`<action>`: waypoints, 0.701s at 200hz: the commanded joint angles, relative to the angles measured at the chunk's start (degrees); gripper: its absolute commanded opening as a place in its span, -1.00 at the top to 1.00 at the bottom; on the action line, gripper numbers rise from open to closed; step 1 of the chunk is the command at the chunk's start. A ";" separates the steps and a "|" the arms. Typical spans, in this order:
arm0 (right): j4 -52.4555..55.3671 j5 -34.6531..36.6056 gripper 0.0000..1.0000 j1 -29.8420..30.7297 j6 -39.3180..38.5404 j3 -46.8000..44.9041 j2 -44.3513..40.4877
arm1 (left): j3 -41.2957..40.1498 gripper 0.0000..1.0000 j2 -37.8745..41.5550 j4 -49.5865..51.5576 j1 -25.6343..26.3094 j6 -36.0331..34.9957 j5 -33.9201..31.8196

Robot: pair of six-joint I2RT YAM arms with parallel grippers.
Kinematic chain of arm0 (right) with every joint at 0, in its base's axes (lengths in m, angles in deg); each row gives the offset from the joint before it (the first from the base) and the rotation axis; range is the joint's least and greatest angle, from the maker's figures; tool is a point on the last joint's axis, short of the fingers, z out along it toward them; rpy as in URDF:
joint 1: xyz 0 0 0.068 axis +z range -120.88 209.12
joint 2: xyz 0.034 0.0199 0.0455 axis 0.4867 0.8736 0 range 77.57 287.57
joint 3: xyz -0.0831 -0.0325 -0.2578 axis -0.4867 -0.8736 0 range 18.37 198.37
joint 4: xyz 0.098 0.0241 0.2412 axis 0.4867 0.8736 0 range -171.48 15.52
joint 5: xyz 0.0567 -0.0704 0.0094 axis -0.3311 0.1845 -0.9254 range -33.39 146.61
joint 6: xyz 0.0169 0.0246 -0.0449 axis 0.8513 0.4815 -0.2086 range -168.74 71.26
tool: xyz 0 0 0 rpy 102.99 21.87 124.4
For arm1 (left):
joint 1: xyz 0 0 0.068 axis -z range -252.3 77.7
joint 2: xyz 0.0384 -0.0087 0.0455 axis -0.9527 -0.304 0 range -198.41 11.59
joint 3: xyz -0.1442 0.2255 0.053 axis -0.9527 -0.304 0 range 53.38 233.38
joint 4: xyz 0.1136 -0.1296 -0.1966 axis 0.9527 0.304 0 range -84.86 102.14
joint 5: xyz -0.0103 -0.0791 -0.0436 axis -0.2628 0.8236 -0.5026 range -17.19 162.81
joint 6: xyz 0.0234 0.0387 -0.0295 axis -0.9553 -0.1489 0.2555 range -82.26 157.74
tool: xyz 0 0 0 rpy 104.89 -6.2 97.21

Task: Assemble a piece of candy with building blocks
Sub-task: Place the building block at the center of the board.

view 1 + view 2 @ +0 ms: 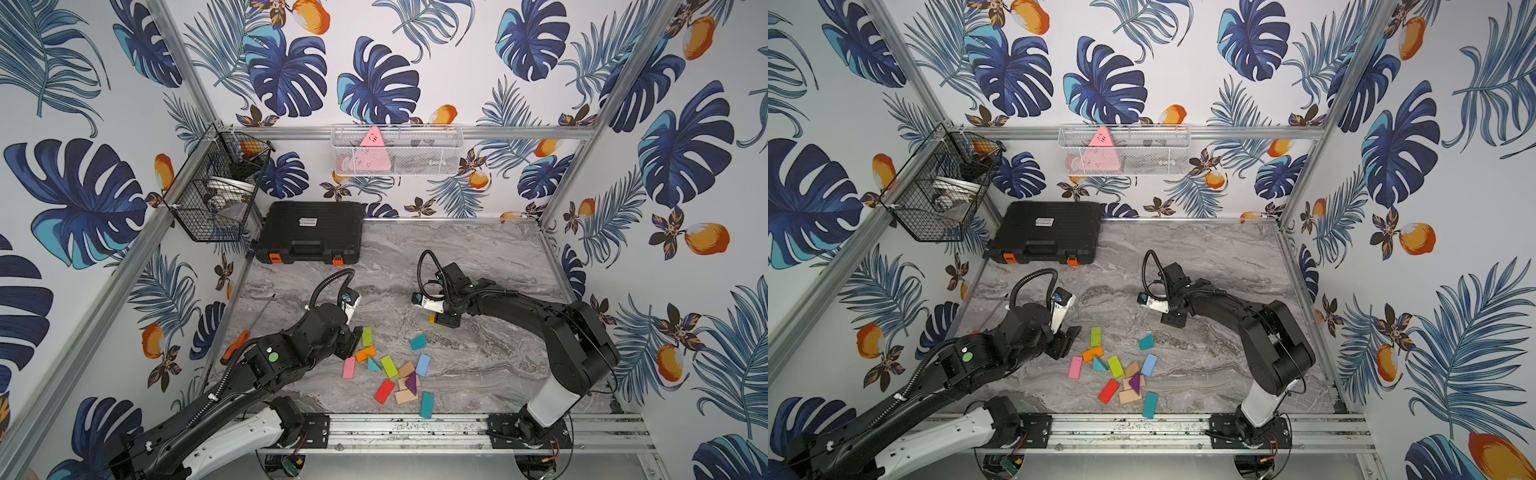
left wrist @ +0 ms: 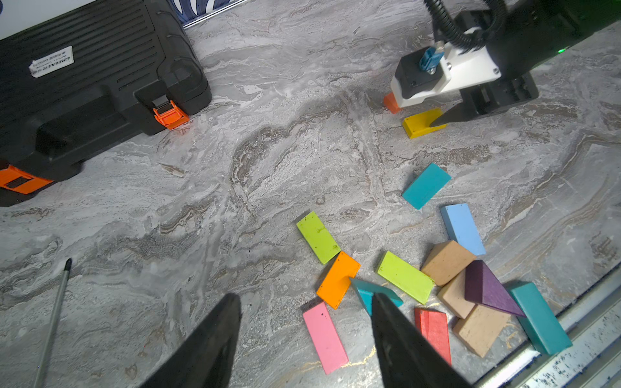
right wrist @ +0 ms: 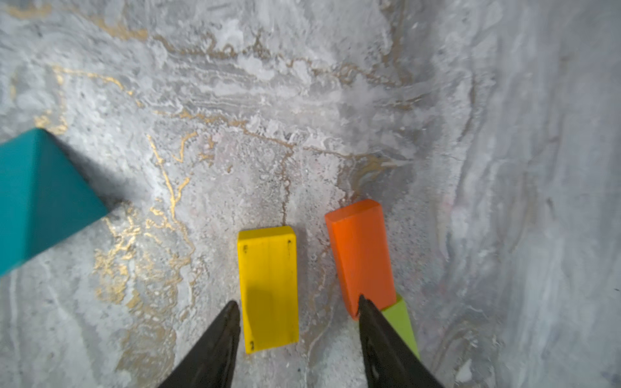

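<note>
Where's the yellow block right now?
In the right wrist view, the yellow block lies flat just below the open right hand, beside an orange block.

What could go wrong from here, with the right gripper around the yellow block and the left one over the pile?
1. The right gripper stands open over the yellow block, one fingertip at the neighbouring orange block; closing or lifting might nudge that block askew.
2. The left gripper hangs open beside the teal triangle; descending could knock it against the green block.
</note>
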 commanded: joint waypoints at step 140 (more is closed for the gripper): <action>-35.82 -0.10 -0.41 0.03 46.79 -32.37 -39.61 | -11.48 -0.29 -25.26 -20.78 -0.28 26.10 2.30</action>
